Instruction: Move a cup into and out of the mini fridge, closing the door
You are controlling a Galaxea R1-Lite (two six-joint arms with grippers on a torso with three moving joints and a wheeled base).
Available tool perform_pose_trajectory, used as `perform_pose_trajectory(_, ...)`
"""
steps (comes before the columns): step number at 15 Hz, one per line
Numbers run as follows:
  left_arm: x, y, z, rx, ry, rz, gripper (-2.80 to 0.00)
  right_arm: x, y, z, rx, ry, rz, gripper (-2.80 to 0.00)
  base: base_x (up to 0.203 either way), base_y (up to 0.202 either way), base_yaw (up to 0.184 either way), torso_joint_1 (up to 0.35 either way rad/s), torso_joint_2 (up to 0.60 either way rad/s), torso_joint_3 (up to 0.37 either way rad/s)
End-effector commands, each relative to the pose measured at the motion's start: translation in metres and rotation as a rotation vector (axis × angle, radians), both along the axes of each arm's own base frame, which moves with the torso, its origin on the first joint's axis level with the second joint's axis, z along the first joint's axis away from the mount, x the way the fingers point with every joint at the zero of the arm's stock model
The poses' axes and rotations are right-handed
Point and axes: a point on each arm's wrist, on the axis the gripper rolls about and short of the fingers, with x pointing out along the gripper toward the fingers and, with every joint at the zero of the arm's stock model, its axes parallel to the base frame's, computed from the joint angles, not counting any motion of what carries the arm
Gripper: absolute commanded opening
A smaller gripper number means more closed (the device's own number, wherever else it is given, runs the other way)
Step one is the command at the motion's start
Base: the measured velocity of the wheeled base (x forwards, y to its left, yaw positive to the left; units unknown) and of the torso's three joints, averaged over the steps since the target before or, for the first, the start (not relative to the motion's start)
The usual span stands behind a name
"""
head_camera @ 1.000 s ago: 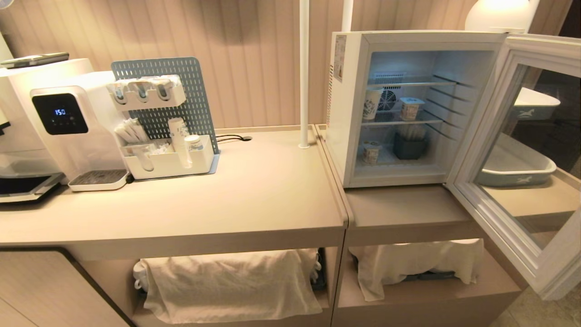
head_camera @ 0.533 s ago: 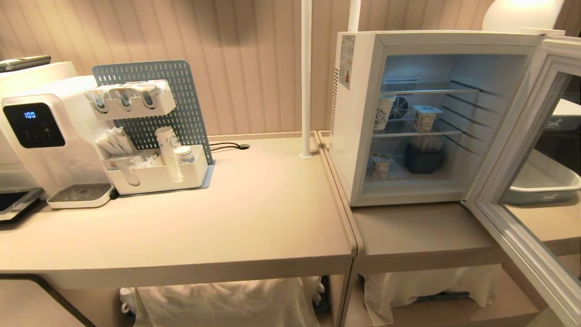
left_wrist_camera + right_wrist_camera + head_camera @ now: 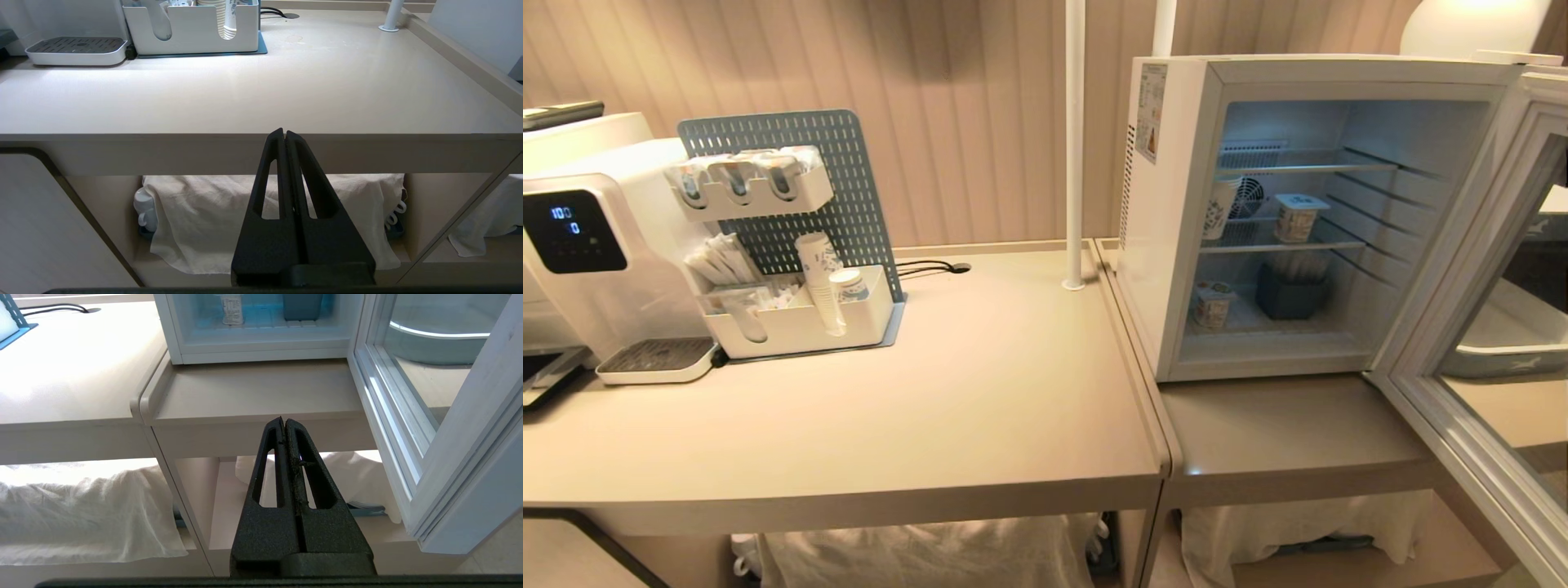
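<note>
Left black gripper clenched empty, low centre of its wrist view; right black gripper likewise. Small white foil-lidded cup on middle wire shelf of white boxy mini fridge, right of head view; grey-blue glass door swung open at far right

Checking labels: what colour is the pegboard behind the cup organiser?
Muted grey-blue pegboard; clearest in the head view.
</note>
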Motion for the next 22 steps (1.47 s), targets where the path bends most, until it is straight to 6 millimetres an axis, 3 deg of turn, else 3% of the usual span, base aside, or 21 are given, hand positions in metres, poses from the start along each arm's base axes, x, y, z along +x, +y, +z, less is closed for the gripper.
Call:
perform_pose_trajectory(1,0.0,0.0,-0.001,-0.001,0.004,0.0,-2.8,0.0,0.0,0.0,0.001,0.001,0.001,-2.8,0.0,0.0,0.0,0.0,0.0,0.0)
perform_pose_trajectory(11,0.0,0.0,-0.001,-0.001,0.004,0.0,-2.8,-0.001,0.0,0.002,0.026,-0.002,-0.011,-2.8,0.032,-0.021,0.002,0.001,0.0,0.001)
perform_pose_trajectory(13,0.0,0.0,-0.001,-0.001,0.004,0.0,-2.8,-0.008,0.0,0.028,0.032,-0.057,-0.006,-2.8,0.0,0.0,0.0,0.0,0.0,0.0)
perform_pose_trajectory(16,0.0,0.0,-0.001,-0.001,0.004,0.0,-2.8,-0.008,0.0,0.101,0.089,-0.06,0.015,-2.8,0.0,0.0,0.0,0.0,0.0,0.0)
perform_pose_trajectory(19,0.0,0.0,-0.001,-0.001,0.004,0.0,-2.8,0.03,0.002,0.152,0.098,0.065,0.105,-2.8,0.0,0.0,0.0,0.0,0.0,0.0)
perform_pose_trajectory(22,0.0,0.0,-0.001,-0.007,0.004,0.0,-2.8,0.088,0.006,0.162,0.073,0.259,0.258,-2.8,0.0,0.0,0.0,0.0,0.0,0.0)
